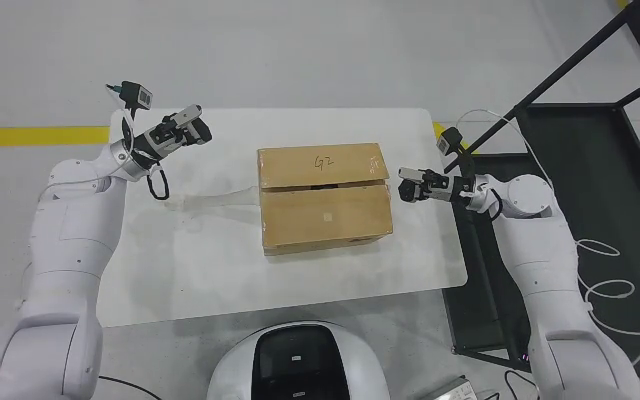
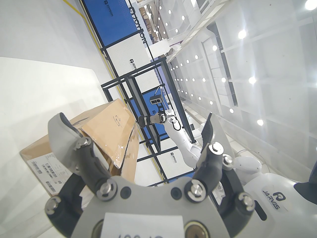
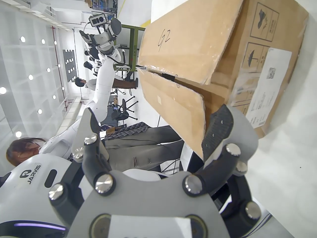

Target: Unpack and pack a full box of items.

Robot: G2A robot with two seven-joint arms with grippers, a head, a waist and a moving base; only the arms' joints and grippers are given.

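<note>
Flanking closed box (image 1: 323,200), left gripper (image 1: 199,128) and right gripper (image 1: 404,185) gape empty; likely heavy, stiff cardboard, so you grip flap edges (image 1: 325,186) at seam.

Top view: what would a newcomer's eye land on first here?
The brown cardboard box in the middle of the white table, its top flaps folded down with a seam between them. Next, the open left tool off one end of it and the open right tool close beside the other end.
</note>
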